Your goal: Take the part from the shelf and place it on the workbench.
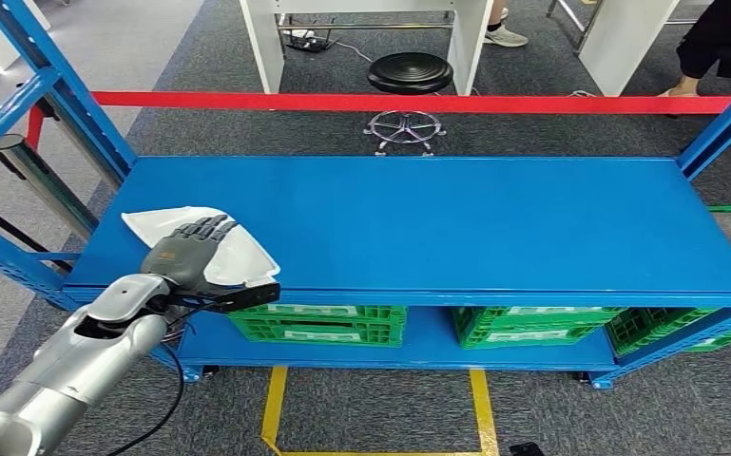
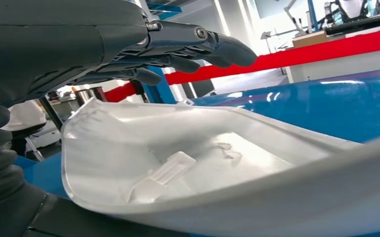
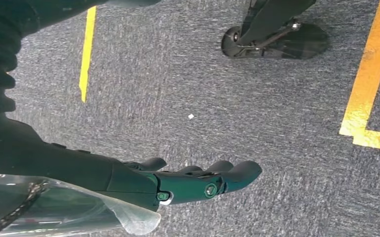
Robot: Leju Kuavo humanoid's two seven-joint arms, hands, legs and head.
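The white plastic part [image 1: 238,255] lies on the blue shelf top [image 1: 456,218] at its near left corner, its near edge reaching the shelf's front lip. The left robot hand [image 1: 190,249] rests over the part with its dark fingers [image 1: 211,228] stretched forward across the top. In the left wrist view the part [image 2: 188,163] shows as a shallow moulded shell with raised rims and small clips inside; the fingers [image 2: 217,47] hang just above its far rim, and the thumb appears to sit under its near edge. Whether the left robot hand actually grips the part cannot be told, as the contact is hidden.

The right robot hand [image 3: 197,182] hangs low over the grey carpet floor [image 3: 227,98], fingers straight and slightly apart, holding nothing; yellow floor tape [image 3: 370,74] runs nearby.

Under the shelf top, green crates [image 1: 328,323] sit on the lower level. Beyond the shelf a red barrier tape [image 1: 390,102] runs across, with a black round stool [image 1: 409,74] behind it. A person's feet [image 1: 504,36] and another person's dark clothing [image 1: 722,38] show at the far edge
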